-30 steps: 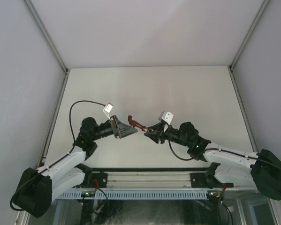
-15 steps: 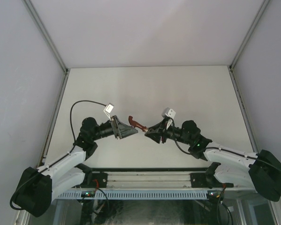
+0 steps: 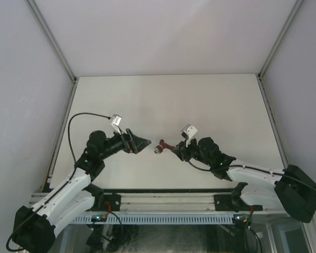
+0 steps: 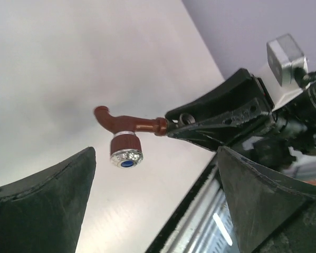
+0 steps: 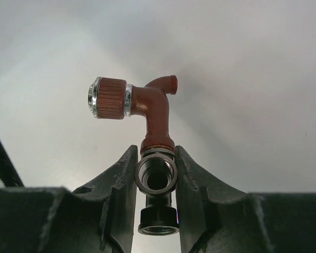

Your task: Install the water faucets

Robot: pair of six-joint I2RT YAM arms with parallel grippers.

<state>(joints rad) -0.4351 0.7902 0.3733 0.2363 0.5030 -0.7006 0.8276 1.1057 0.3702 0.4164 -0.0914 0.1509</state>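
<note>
Left gripper (image 3: pixel 145 142): jaws spread wide, nothing held. It is aimed at the tap from the left, just short of it, with no contact.
Left wrist view: the tap is framed between the two black fingers (image 4: pixel 47 200) and touched by neither.
Why open: probably so the load is carried by one arm only and a regrip stays possible (judgement).
Tap: dark red-brown angled plastic-looking tap body (image 3: pixel 166 145), held off the white table top (image 3: pixel 200 100) between the two grippers.
Knob: ribbed red-brown side knob with silver rim (image 3: pixel 158 149), set on the free end nearest the left fingertips.
Fitting: small grey-silver metal ring fitting (image 5: pixel 156 174), seated at the tap's base. A dark threaded collar (image 5: pixel 158 221) is seen behind it.
Right gripper (image 3: pixel 174 149): pinched on the fitting. The tap projects straight out past its fingertips.
Why gripped there: body, spout and knob are left exposed for alignment or turning (judgement).
</note>
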